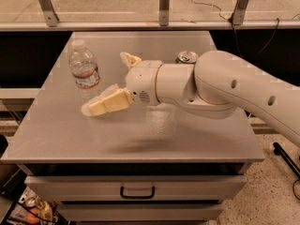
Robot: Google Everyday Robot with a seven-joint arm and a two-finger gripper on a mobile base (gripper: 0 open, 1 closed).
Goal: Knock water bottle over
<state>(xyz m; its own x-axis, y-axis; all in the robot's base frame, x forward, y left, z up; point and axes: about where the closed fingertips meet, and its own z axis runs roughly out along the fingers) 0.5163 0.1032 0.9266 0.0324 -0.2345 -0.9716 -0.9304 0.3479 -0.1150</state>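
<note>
1. Gripper (105, 82) left of centre, low over the table (140, 139); fingers spread wide apart, holding nothing.
2. Lower finger (107, 102) points left, its tip right by the bottle's base; contact cannot be told.
3. Bottle (84, 71) upright, upper left of the table.
4. Can (187, 56) upper centre, partly behind the arm (220, 83).

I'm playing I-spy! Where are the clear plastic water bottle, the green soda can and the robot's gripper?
clear ribbed plastic water bottle (85, 73): camera view, red-and-white label.
green soda can (188, 56): camera view, its top.
gripper (103, 83): camera view, midway between fingertips, beside bottle.
</note>
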